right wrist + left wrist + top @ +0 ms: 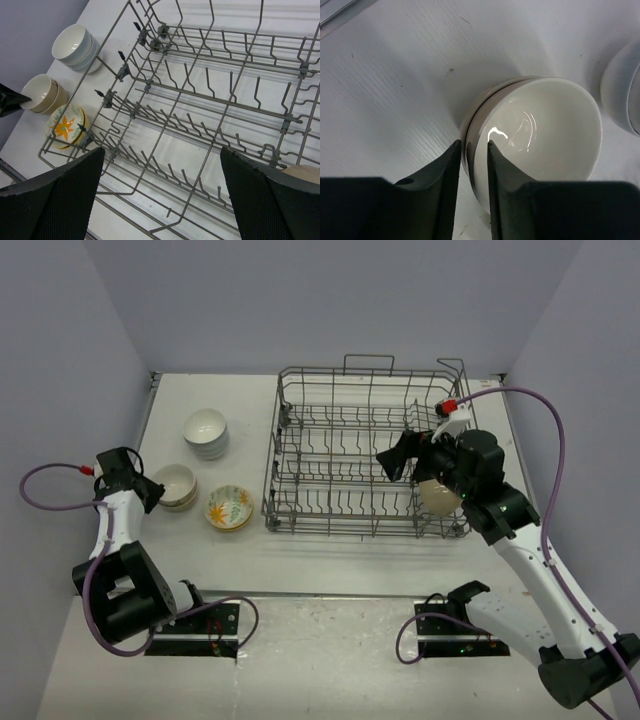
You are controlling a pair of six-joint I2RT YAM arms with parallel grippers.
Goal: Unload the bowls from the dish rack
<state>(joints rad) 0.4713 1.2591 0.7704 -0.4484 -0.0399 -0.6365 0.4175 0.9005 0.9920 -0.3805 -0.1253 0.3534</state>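
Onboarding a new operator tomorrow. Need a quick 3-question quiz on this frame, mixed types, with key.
1. How many bowl stacks stand on the table left of the dish rack?
2. True or false: the right gripper is shut on a bowl.
3. The left gripper straddles the rim of which stack? A white stack, B beige stack, C floral stack.
Key: 1. Three. 2. False, it is open above the dish rack. 3. B.
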